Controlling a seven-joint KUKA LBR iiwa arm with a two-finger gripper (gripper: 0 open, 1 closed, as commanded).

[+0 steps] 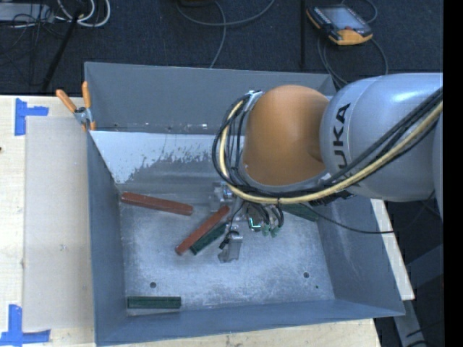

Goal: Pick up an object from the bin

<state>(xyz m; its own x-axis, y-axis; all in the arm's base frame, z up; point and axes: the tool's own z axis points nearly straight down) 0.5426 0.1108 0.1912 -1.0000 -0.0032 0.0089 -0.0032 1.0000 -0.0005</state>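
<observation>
My gripper [231,247] hangs under the orange wrist cover near the middle of the bin, its tip low over the floor. Just to its left lie a brown stick [202,231] and a dark green stick [210,240], side by side and slanted, their upper ends running under the gripper. The gripper tip stands right beside the green stick's upper end. Further left a second brown stick [156,204] lies nearly level, apart from the gripper.
A dark green bar [154,303] lies flat at the bin's front left corner. The arm and its cables cover the bin's right middle and hide whatever lies beneath them.
</observation>
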